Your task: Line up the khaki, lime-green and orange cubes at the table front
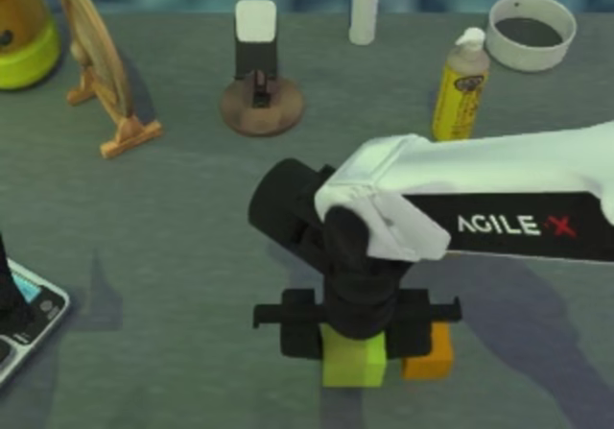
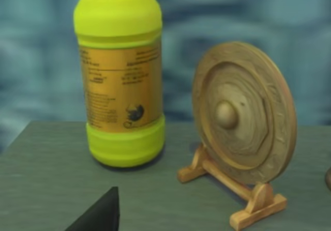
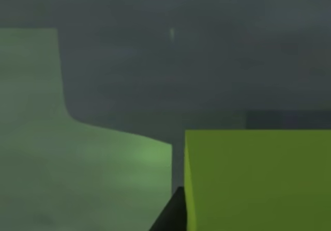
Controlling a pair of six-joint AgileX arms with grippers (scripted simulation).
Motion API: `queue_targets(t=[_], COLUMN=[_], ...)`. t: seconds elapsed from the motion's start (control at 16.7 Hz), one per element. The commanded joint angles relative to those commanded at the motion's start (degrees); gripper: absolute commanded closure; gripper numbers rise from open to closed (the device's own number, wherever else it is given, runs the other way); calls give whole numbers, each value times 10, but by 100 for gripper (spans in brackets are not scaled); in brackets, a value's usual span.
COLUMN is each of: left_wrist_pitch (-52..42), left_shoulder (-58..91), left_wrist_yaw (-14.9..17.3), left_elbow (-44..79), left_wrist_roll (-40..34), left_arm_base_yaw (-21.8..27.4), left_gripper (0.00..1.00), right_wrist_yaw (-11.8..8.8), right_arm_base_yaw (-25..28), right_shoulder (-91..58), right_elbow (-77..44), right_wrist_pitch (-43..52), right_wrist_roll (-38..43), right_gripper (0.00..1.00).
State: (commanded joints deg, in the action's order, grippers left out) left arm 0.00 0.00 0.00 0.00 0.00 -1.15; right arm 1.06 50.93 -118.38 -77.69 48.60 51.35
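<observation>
- Right gripper (image 1: 353,338) is low over the lime-green cube (image 1: 354,360), at the front edge of the table (image 1: 173,256). The wrist body covers the cube's back half in the top view.
- Cannot tell whether the fingers are pinching the cube or already spread; the top view hides them. The right wrist view only shows the cube face up close with one dark finger (image 3: 170,215) edge beside it.
- Orange cube (image 1: 429,352) sits just right of the lime-green one, touching or nearly so. That reads as a row being built: green goes in next to orange.
- Khaki cube isn't visible in any view. It may be under the arm; can't confirm.
- Left arm is parked, seen as a dark base at the table's left edge, well left of the lime-green cube. Only a dark fingertip of its gripper is visible, in the left wrist view. Its wrist camera faces the yellow jug (image 2: 120,81) and wooden disc on a stand (image 2: 243,122).
- Yellow pump bottle (image 1: 460,83) is far behind the lime-green cube, clear of the work.
- Judgement: green placement in progress or just finishing; khaki still to line up.
</observation>
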Motion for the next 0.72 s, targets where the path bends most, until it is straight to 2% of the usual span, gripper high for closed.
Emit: queue_targets(t=[0.06,0.72], left_wrist_pitch=[0,0], left_shoulder=[0,0], left_wrist_yaw=[0,0], left_elbow=[0,0], left_wrist_roll=[0,0], left_arm_base_yaw=[0,0], left_gripper=[0,0], right_wrist_yaw=[0,0], right_arm_base_yaw=[0,0], right_shoulder=[0,0], right_elbow=[0,0], right_wrist_pitch=[0,0], right_wrist_roll=[0,0], right_gripper=[100,17])
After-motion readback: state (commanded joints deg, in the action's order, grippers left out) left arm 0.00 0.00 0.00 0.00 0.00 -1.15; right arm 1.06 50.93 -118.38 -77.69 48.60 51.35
